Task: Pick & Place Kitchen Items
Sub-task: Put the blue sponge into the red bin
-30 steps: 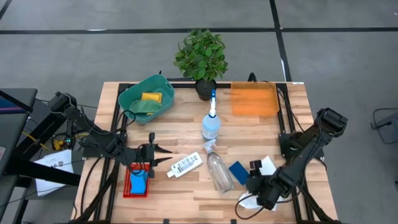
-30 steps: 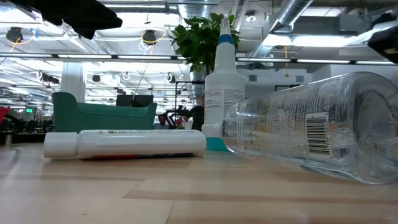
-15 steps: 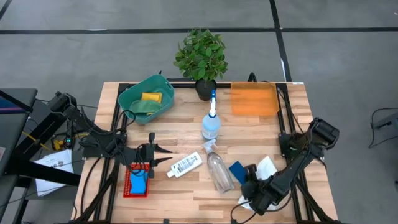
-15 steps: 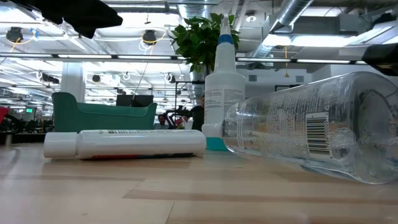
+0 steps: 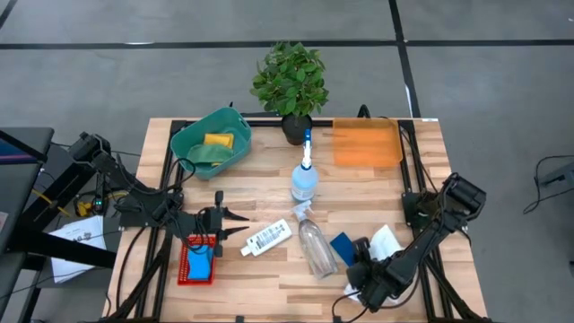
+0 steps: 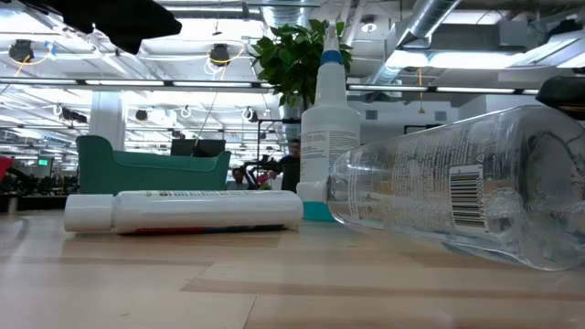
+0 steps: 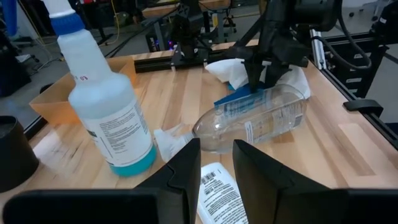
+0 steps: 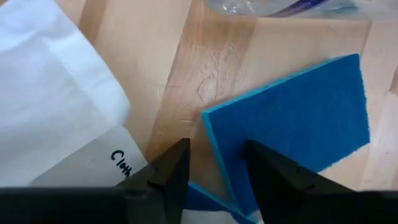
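A blue sponge (image 5: 343, 246) lies flat on the table, right of a clear spray bottle (image 5: 316, 248) lying on its side, with a white cloth (image 5: 387, 240) beside it. My right gripper (image 8: 214, 152) is open, low over the sponge's near corner (image 8: 208, 118), with one finger on each side of its edge. My left gripper (image 5: 240, 224) waits open and empty, left of the small white labelled bottle (image 5: 267, 238). A second spray bottle (image 5: 305, 179) stands upright at mid-table. My right gripper comes down steeply from above at the blue sponge's corner next to the cloth. One fingertip (image 8: 171, 168) is over the table beside the cloth, the other (image 8: 270, 171) over the sponge's top. Whether either fingertip touches the sponge I cannot tell.
A green bin (image 5: 190, 142) at the far left holds a yellow sponge (image 5: 218, 140) and a green one. An orange tray (image 5: 366, 144) sits far right, a potted plant (image 5: 290, 81) far centre. A red basket (image 5: 186, 266) holds another blue sponge.
My right gripper has come down and moved a little toward the table's left, onto the blue sponge, tipping more steeply downward. The sponge, the bottles and the cloth lie as before.
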### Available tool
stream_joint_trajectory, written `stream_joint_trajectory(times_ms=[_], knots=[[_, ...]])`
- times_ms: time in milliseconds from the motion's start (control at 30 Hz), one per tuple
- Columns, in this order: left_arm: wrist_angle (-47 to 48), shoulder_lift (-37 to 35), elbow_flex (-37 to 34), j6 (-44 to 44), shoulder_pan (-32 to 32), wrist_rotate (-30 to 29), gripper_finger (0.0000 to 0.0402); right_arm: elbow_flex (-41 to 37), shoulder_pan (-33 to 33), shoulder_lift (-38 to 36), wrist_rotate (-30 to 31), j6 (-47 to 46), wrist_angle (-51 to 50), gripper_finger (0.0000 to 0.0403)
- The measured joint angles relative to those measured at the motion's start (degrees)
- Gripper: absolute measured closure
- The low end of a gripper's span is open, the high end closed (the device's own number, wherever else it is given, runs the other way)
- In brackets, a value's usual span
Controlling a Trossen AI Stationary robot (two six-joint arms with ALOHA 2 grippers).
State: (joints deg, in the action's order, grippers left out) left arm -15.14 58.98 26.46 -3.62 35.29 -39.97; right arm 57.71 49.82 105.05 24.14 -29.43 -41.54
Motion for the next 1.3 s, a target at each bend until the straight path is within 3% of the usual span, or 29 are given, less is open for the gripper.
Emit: stream_joint_trajectory(times_ms=[467,1033,1300], knots=[[0.02,0.00,0.00,0.28,0.00,3.74,0.0311,-0.22,-2.28,-0.15,0.07,1.35,-1.50,0.0395],[0.04,0.00,0.00,-4.35,-0.11,3.50,0.0311,10.93,2.84,0.00,10.19,-12.00,-23.13,0.0402],[-0.10,0.00,0.00,0.07,-0.11,2.30,0.0311,13.42,4.19,-0.10,21.21,-15.14,-18.11,0.0402]])
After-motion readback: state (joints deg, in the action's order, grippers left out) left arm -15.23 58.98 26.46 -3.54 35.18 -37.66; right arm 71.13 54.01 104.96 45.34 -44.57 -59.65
